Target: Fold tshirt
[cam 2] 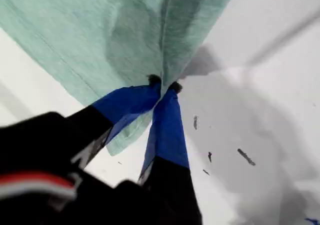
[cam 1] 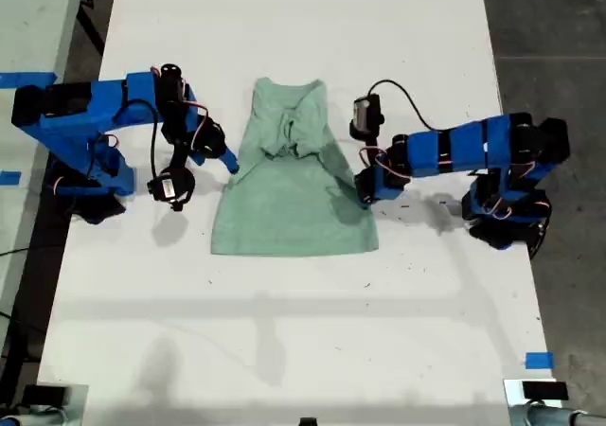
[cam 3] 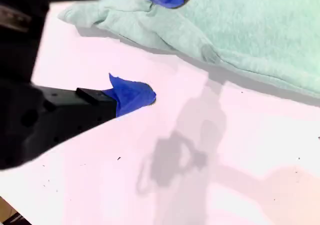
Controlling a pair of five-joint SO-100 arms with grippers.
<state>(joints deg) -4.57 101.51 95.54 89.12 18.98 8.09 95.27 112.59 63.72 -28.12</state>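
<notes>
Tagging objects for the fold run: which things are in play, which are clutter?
In play:
- pale mint-green soft fabric t-shirt
- my first gripper, pinching its edge
- my second gripper, open beside it

Clutter:
- blue tape scrap on white table

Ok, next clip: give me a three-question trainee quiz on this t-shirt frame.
1. True or false: the first gripper is shut on the edge of the t-shirt.
2. Are the second gripper's jaws open or shut?
3. In the exterior view, where is the t-shirt bunched up? A) at the end nearer the top of the picture, B) at the end nearer the bottom, C) nowhere, it lies fully flat.

Key:
1. True. The blue fingertips pinch a fold of the green fabric.
2. Open. One jaw sits over the cloth edge, the other over bare table, with nothing between them.
3. A. The end nearer the bottom lies flat and wide.
</notes>
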